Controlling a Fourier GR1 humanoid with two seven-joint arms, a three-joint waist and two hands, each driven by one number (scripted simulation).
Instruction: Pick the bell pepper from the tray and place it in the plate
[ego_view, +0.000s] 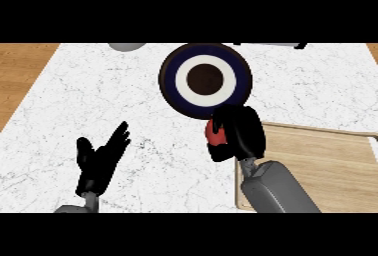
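Carrying the red bell pepper (214, 135), the right hand (241, 132) is curled round it, fingers hiding most of it. The pepper is off the wooden tray (325, 160), just past its left edge, at the near rim of the plate (171, 80). Judged: pick done; placing and release in the plate not yet done. The left hand (100, 160) rests open at lower left, holding nothing.

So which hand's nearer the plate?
Right. The right hand, curled round the bell pepper, is at the plate's lower edge; the left hand is open, far lower left.
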